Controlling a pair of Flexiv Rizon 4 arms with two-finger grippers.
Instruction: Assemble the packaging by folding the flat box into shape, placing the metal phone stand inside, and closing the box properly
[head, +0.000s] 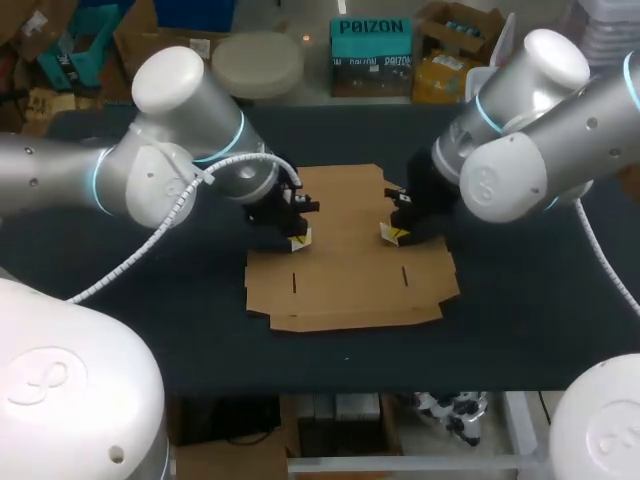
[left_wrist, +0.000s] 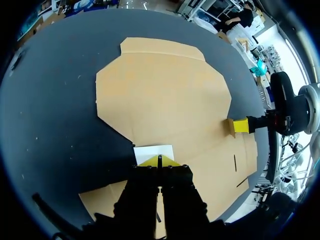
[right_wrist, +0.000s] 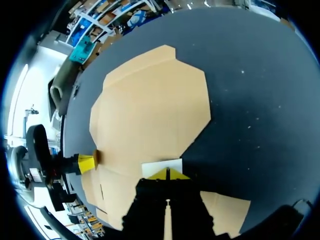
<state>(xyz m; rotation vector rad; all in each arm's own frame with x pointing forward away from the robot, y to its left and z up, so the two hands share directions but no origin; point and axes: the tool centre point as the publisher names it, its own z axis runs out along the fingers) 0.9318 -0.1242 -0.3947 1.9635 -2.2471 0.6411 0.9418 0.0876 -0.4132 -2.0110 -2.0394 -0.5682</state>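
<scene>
Flat box (head: 350, 270) lies unfolded in the middle of the table (head: 520, 320), slots toward the near edge; no phone stand in view. Left end effector (head: 298, 240) sits low at the blank's left side notch, right end effector (head: 392, 234) at the matching right notch, facing each other across the panel. Each has its yellow tips pressed together with only a thin seam between; you cannot tell whether a cardboard edge is nipped. Judged step: raising the side walls. Work both sides together so the blank does not skid, catch each flap close to its crease, and lift evenly, keeping the base panel flat on the table.
</scene>
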